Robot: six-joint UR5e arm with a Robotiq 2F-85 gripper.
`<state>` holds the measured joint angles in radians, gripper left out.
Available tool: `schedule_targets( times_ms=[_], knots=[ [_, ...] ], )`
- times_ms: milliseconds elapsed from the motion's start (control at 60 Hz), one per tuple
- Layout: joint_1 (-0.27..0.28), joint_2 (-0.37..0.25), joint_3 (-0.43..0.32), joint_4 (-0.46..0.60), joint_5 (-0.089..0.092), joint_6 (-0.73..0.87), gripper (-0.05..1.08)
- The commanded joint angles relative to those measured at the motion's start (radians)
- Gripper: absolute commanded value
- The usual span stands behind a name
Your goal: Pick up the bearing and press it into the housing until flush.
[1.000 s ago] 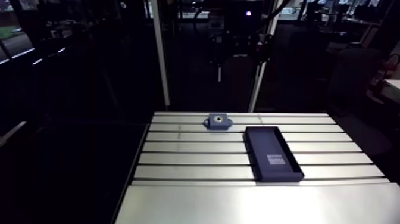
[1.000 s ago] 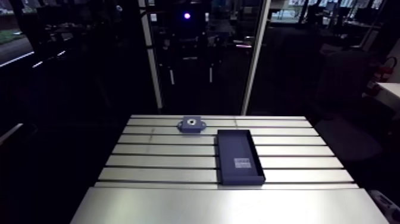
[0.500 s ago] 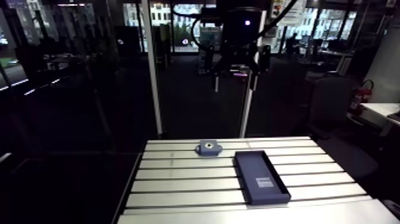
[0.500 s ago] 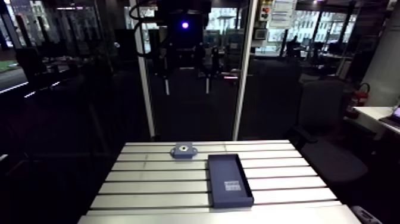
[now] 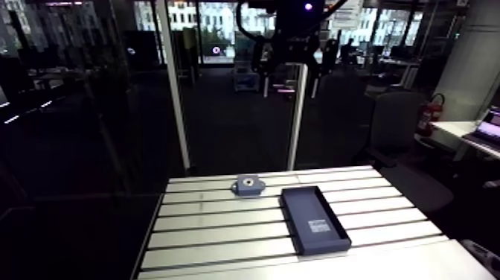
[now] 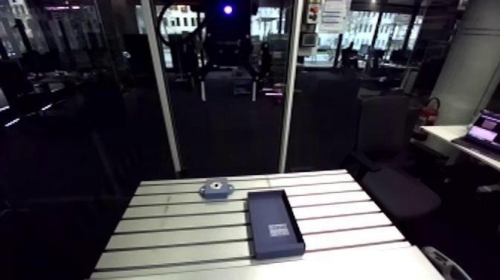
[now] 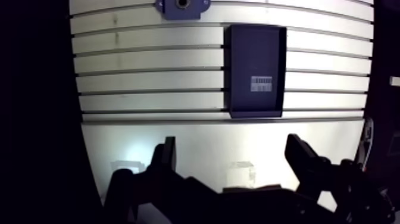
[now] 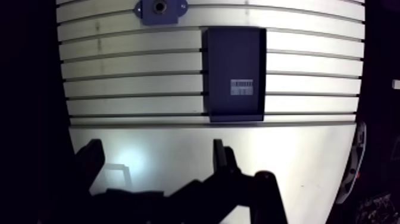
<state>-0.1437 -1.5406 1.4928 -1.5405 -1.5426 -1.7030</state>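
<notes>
Slotted aluminium tabletop point(image 5: 208, 231), seen from the arm view and the wrist view. Left of the tray, off its far corner and clear of it: the blue-grey housing point(image 5: 247, 185), lying flat near the tabletop's far edge, bore upward; whether the bore holds the bearing cannot be told. Centre-right: the dark rectangular tray point(image 5: 314, 220), lengthwise across the slots, a small white label point(image 5: 318, 226) on its floor. The jaws stand spread wide with nothing between them, high above the tabletop's plain unslotted strip on the tray's near side.
</notes>
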Motion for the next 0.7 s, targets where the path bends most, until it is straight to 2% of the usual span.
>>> schedule_targets(
  times_ms=[17, 700],
  knots=[
    [-0.001, 0.006, -0.003, 0.001, -0.003, -0.001, 0.01],
    [0.010, 0.014, 0.010, 0.000, 0.000, 0.001, 0.01]
  ],
)
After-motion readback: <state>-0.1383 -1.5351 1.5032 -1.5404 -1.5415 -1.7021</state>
